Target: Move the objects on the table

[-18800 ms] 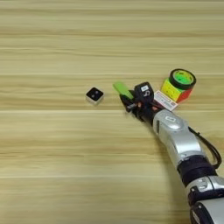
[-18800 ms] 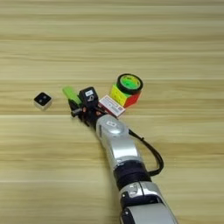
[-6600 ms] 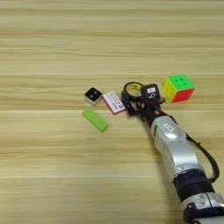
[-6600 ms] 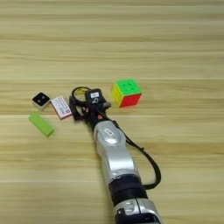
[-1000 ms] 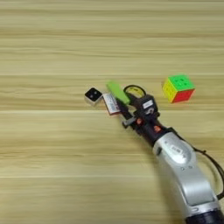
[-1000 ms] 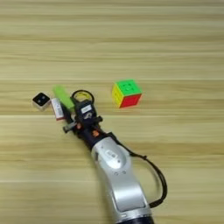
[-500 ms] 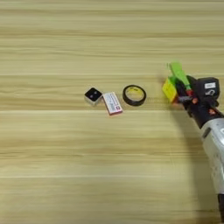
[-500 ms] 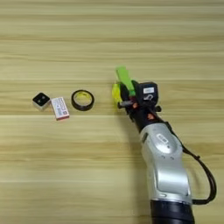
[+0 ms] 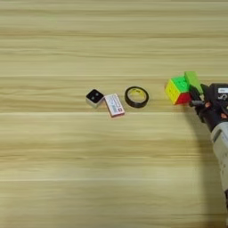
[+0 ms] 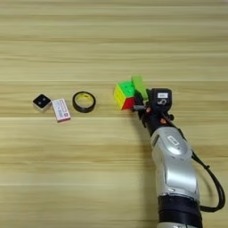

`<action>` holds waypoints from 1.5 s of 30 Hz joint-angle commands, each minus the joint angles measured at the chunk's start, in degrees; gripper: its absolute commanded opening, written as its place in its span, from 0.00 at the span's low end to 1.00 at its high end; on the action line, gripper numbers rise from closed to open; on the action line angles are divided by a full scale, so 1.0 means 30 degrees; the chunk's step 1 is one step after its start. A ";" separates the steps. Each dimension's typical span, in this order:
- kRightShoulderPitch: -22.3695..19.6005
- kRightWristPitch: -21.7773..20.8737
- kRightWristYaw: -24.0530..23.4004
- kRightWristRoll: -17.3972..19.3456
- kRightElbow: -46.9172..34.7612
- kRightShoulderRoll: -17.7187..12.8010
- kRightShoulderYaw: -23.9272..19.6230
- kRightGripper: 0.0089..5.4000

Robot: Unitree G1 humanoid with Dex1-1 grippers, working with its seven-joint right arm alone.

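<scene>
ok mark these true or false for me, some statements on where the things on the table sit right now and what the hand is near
1. The black tape ring lies between the red-and-white card and the puzzle cube. True.
2. The green bar lies beside the white cube with the black top. False: it is at the puzzle cube's right side, by the hand.
3. The puzzle cube sits inside the tape ring. False: they lie apart.
4. The white cube is the leftmost thing. True.
5. The hand is next to the puzzle cube. True.
</scene>
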 commanded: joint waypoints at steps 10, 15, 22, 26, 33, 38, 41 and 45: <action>-0.0812 -0.0517 0.0049 0.0058 -0.1723 -0.0449 0.0417 0.25; -0.0804 -0.0539 0.0078 0.0048 -0.1455 -0.0439 0.0598 0.25; -0.0909 -0.0592 0.0055 0.0033 -0.0949 -0.0423 0.0712 0.25; -0.0932 -0.0621 -0.0012 0.0002 -0.0813 -0.0418 0.0754 0.32; -0.0924 -0.0663 -0.0057 -0.0035 -0.0774 -0.0439 0.0802 0.47; -0.0733 -0.0832 -0.0048 0.0069 -0.1453 -0.0308 0.0835 0.56; -0.0531 -0.1104 -0.0234 -0.0105 -0.2129 -0.0211 0.0917 0.65; 0.0117 -0.1242 -0.0301 -0.0325 -0.3921 0.0127 0.1441 0.75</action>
